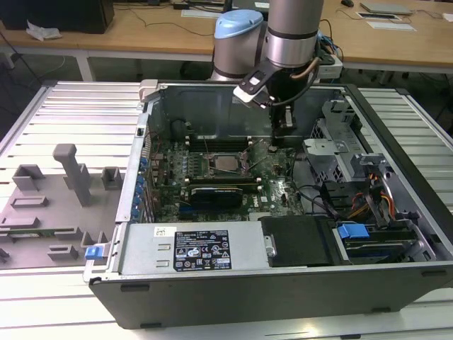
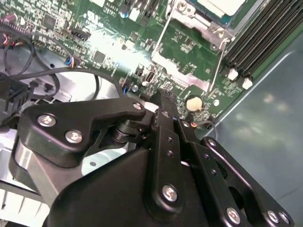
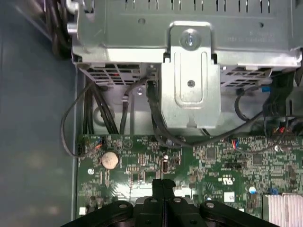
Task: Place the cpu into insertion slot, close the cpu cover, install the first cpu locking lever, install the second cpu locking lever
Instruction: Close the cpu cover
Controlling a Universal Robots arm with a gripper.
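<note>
1. Taking the exterior view first: an open computer case [image 1: 283, 301] lies on the slatted bench [image 1: 64, 113], and the arm reaches down into it. The tool [image 1: 277, 142] hangs low over the green board, to the exterior view's right of the cpu [image 1: 225, 163] and apart from it. The cpu, dull silver and square, sits in the insertion slot [image 1: 210, 164]. A long black block [image 1: 216, 193] lies near the slot, and grey fixtures [image 1: 71, 177] stand on the bench well apart.
2. The second wrist view adds closer detail: the silvery cpu cover [image 2: 194, 21] frames the cpu [image 2: 222, 4], and 2 thin wire levers [image 2: 162, 40] run out from the slot across the board. The tool [image 2: 163, 94] is closed on nothing, near a coin battery [image 2: 193, 102]. Black memory slots [image 2: 258, 42] flank the socket.
3. The first wrist view shows the fingers [image 3: 157, 187] pressed together and empty, facing a metal drive bracket [image 3: 191, 75] and black cables [image 3: 94, 109].
</note>
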